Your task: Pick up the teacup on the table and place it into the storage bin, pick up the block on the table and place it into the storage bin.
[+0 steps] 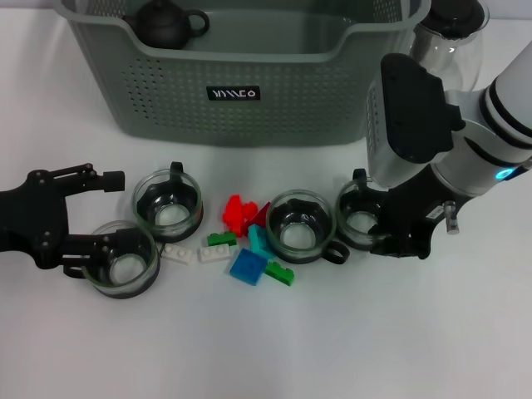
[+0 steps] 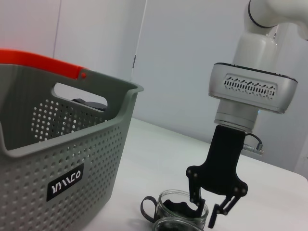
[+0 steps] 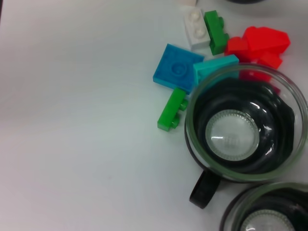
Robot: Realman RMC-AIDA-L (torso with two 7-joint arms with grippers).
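Four glass teacups stand on the white table in front of the grey-green storage bin (image 1: 241,108). My right gripper (image 1: 381,231) reaches down at the rightmost teacup (image 1: 359,218). In the left wrist view the right gripper (image 2: 206,211) is open, with one finger inside that teacup (image 2: 179,204) and the other outside its rim. Another teacup (image 1: 299,224) sits just left of it, also in the right wrist view (image 3: 245,134). Loose blocks lie mid-table: red (image 1: 239,211), blue (image 1: 248,267), teal (image 1: 259,241). My left gripper (image 1: 101,214) is open beside the front-left teacup (image 1: 125,259).
A dark teapot (image 1: 166,23) sits inside the bin at its far left. A clear glass teapot with a black lid (image 1: 453,33) stands behind my right arm. A fourth teacup (image 1: 169,204) is near the left gripper. White (image 1: 214,252) and green (image 1: 280,273) blocks lie by the blue one.
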